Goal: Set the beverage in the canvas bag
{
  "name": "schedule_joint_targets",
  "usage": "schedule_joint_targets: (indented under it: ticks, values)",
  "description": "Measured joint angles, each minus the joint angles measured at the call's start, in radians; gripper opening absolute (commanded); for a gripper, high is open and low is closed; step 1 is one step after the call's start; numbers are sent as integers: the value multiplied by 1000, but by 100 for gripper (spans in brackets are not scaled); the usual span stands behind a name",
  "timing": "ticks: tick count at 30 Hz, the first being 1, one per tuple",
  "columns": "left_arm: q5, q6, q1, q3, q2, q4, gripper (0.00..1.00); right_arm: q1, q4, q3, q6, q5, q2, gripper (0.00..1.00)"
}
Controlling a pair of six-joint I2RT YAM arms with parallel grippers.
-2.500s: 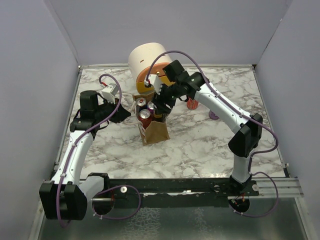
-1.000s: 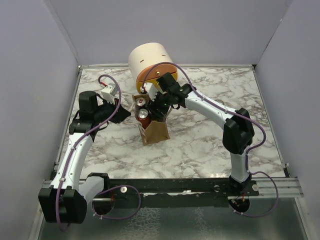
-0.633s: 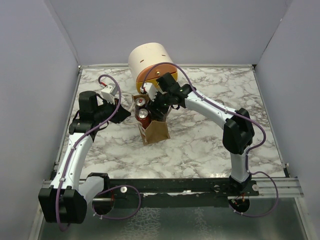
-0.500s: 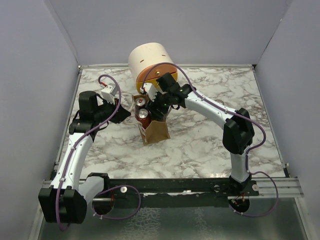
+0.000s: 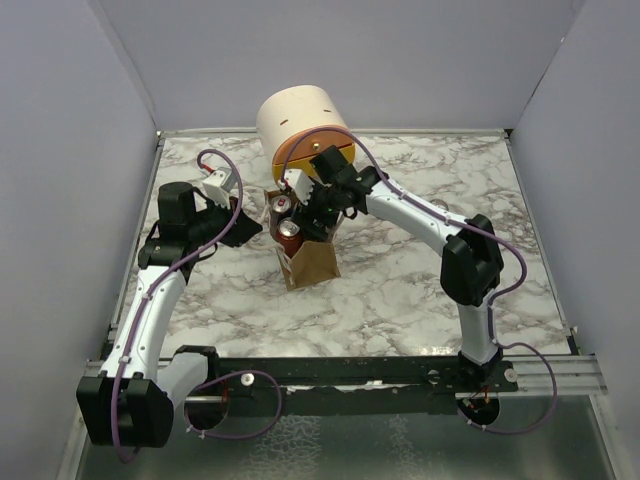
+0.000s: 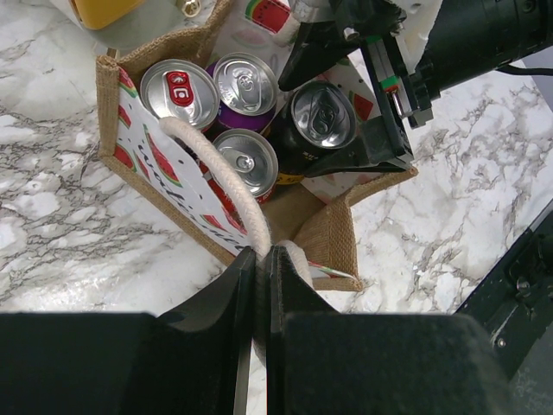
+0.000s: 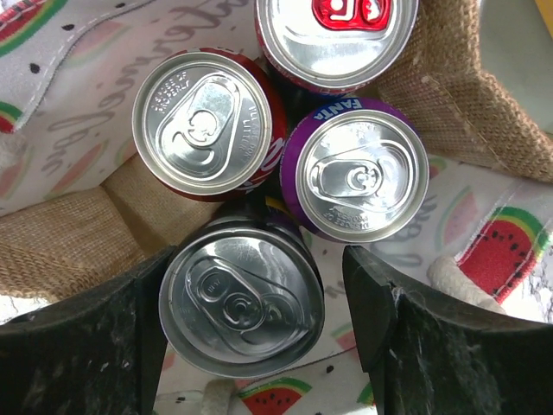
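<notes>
— On the marble worktop [image 5: 400, 290], where does the canvas bag [image 5: 310, 262] stand?

— Upright, left of the middle, just in front of a cream-and-orange round box [image 5: 298, 118]. Its mouth gapes open and shows a watermelon-print lining.

— And the drink?

— The black can [image 7: 242, 307] is upright inside the bag's mouth, on the side towards the right arm. The right gripper [image 7: 257, 285] reaches down into the bag. Its jaws are opening wide, one on each side of the can, not gripping it.

— Is anything else in there?

— Three more upright cans, crowded close beside it: a purple can [image 7: 363, 177], a red can [image 7: 205, 121] and a can with a red tab [image 7: 337, 35].

— What about the other arm?

— The left gripper [image 6: 259, 258] is at the bag's opposite edge. Its jaws are pinched tight on a cream rope handle [image 6: 216, 181], which loops up from the bag's rim.
</notes>
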Motion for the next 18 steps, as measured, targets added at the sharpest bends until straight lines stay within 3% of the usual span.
schedule_joint_targets:
  ticks: [8, 18]
  values:
    - [0, 0, -2, 0, -7, 0, 0, 0, -45, 59, -8, 10, 4, 87]
    - [0, 0, -3, 0, -8, 0, 0, 6, -107, 171, -13, -22, 3, 87]
